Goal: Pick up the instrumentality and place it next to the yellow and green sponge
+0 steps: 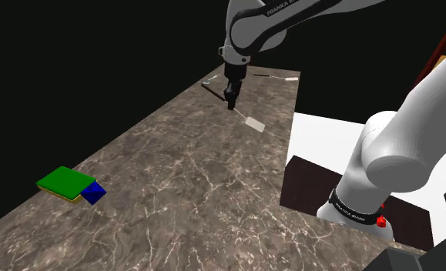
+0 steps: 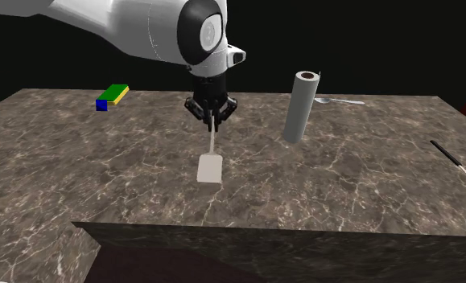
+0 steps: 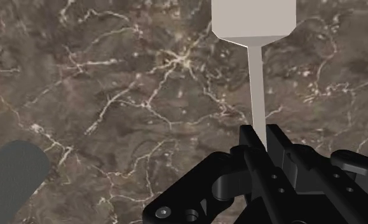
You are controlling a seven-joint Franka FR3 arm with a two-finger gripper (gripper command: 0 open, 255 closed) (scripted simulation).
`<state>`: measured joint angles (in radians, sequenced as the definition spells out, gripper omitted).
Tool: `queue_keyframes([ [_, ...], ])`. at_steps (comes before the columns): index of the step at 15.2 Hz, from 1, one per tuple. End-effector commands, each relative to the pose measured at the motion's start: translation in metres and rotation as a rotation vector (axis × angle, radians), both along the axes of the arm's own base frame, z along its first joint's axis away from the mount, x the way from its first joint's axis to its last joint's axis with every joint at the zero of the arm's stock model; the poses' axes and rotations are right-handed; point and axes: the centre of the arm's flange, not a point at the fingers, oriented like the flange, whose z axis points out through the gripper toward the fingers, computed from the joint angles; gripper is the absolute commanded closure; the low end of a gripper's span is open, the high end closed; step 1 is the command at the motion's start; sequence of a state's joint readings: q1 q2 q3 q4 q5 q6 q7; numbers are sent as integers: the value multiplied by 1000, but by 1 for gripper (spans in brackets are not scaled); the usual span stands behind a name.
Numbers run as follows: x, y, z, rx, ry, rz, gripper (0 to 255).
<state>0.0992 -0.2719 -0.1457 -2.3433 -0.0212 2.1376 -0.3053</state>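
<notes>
1 spatula (image 3: 253,19) sits clamped by its thin handle in the pincer (image 3: 260,137), blade jutting out ahead.

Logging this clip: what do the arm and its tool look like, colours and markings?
The arm has rounded glossy white shells with dark joints. Grey lettering runs along one upper link, and a dark band beside a small red mark rings a lower link. The tool is all black, with two blocky fingers and visible screw holes.
</notes>
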Motion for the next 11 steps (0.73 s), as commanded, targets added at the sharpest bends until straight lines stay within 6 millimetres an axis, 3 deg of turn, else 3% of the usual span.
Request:
queue_keyframes([
  [1,0,0,11,0,1,0,255],
  [2,0,0,16,0,1,0,255],
  [11,13,118,16,0,1,0,255],
])
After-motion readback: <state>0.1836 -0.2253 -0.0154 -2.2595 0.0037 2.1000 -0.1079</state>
